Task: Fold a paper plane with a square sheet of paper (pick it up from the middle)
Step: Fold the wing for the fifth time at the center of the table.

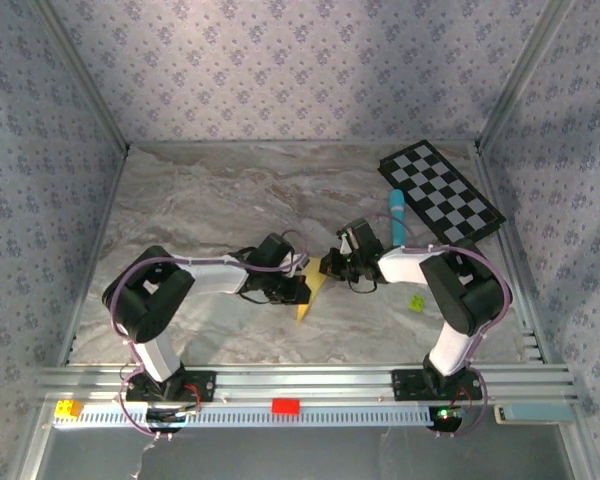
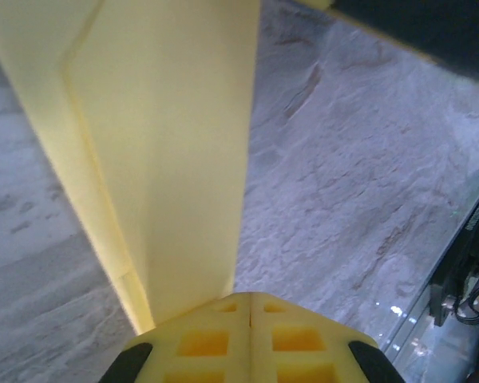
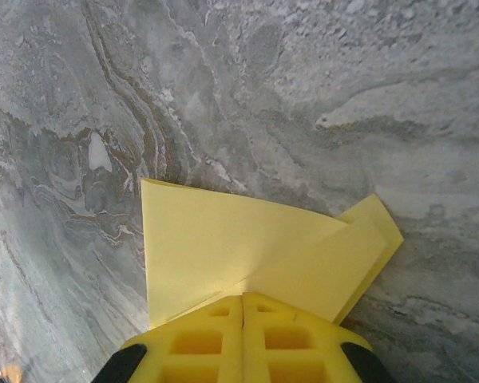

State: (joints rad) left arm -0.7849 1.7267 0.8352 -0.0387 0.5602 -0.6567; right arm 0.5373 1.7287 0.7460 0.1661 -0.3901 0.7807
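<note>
Marbled tabletop (image 1: 200, 200): your left end effector (image 2: 250, 307) and right end effector (image 3: 243, 303), both fully closed, pinch the yellow paper (image 3: 215, 239).

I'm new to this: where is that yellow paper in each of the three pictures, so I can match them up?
Top external: yellow paper low centre, over the grey marbled table.
Left wrist: a long folded strip from top left down into the left tool.
Right wrist: a folded wedge at bottom centre, pinched by the right tool.
Shared landmark: the marbled table surface behind the paper.
</note>
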